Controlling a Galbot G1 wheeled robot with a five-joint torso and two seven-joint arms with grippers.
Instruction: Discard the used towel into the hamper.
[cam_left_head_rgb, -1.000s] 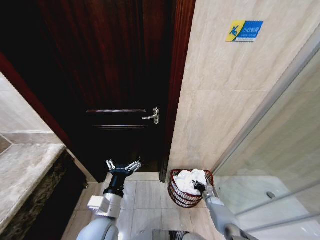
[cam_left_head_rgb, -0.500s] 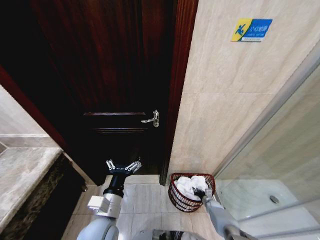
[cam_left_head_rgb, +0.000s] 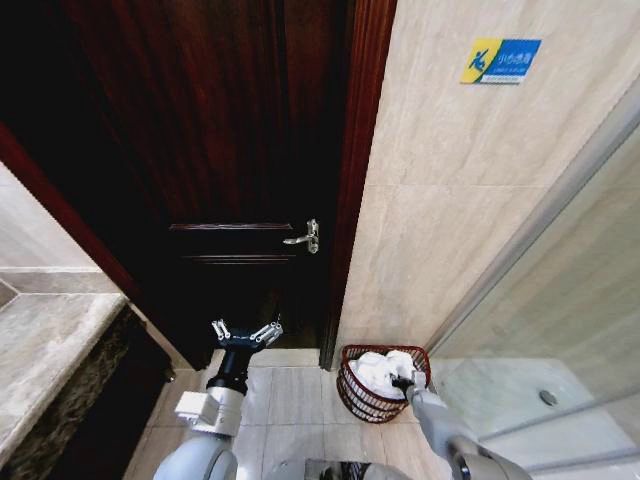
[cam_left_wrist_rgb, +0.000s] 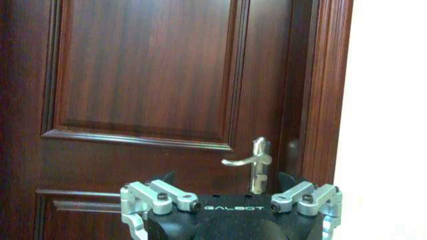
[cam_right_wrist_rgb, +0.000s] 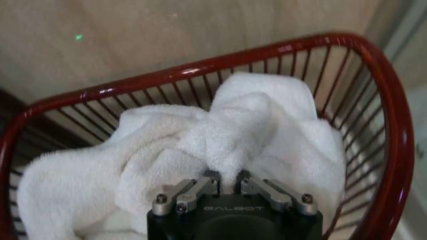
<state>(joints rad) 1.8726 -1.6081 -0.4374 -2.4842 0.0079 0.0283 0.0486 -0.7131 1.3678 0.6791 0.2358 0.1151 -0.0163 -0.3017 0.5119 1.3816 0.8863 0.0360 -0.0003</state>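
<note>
The right gripper (cam_right_wrist_rgb: 226, 182) is down inside the hamper, its two metal fingers drawn close together and pinching a raised fold of the white, fluffy terry towel (cam_right_wrist_rgb: 200, 150). The towel is already lying in the hamper (cam_right_wrist_rgb: 383, 125), a small round dark reddish-brown open-weave basket with thin upright bars and a thick glossy rim, and it fills most of the inside in soft heaps. From where the head looks down, the hamper (cam_left_head_rgb: 355, 392) stands on the pale floor tiles against the beige tiled wall (cam_left_head_rgb: 450, 200), just beside the frame of the dark wooden door (cam_left_head_rgb: 220, 150).

The towel looks light, limp and thick; I'd judge it won't slip from a pinch, but it will sag and trail from wherever it is held, so a bunched fold near the middle, like the one now gripped, seems the best hold. The task seems nearly done, with only the release left.

The left gripper (cam_left_head_rgb: 246, 334) is held up idle before the door, fingers spread, below the silver lever handle (cam_left_wrist_rgb: 252, 159).
</note>
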